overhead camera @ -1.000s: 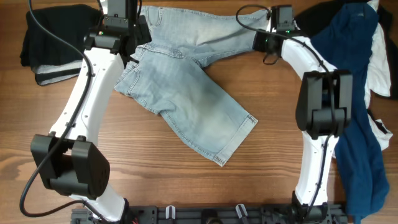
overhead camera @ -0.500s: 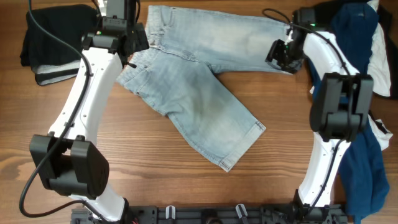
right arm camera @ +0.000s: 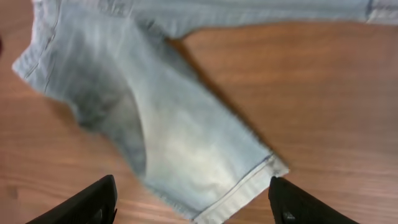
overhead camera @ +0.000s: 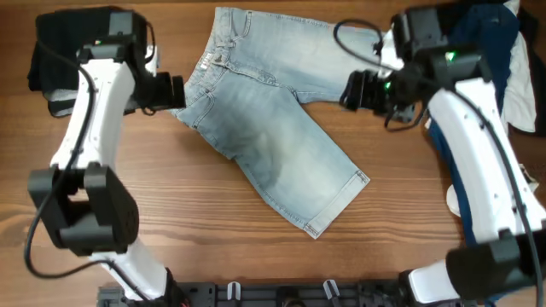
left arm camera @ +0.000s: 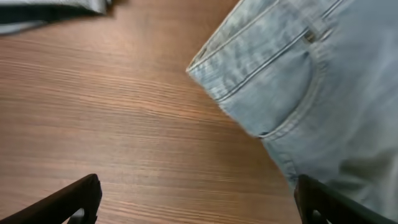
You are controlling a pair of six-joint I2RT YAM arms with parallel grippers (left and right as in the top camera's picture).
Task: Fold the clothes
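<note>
Hem (overhead camera: 337, 205) nearest, the faded light-blue denim shorts (overhead camera: 273, 141) lie flat, central on the brown wooden table (overhead camera: 188, 230). Left gripper (overhead camera: 175, 90) and right gripper (overhead camera: 351, 90) flank them, spread and empty. I'd pinch both corners squarely, folding toward the far leg (overhead camera: 223, 36).

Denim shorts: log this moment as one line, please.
denim shorts: spread out on table, unfolded | left tool: open, empty | right tool: open, empty | fold: not yet started
</note>
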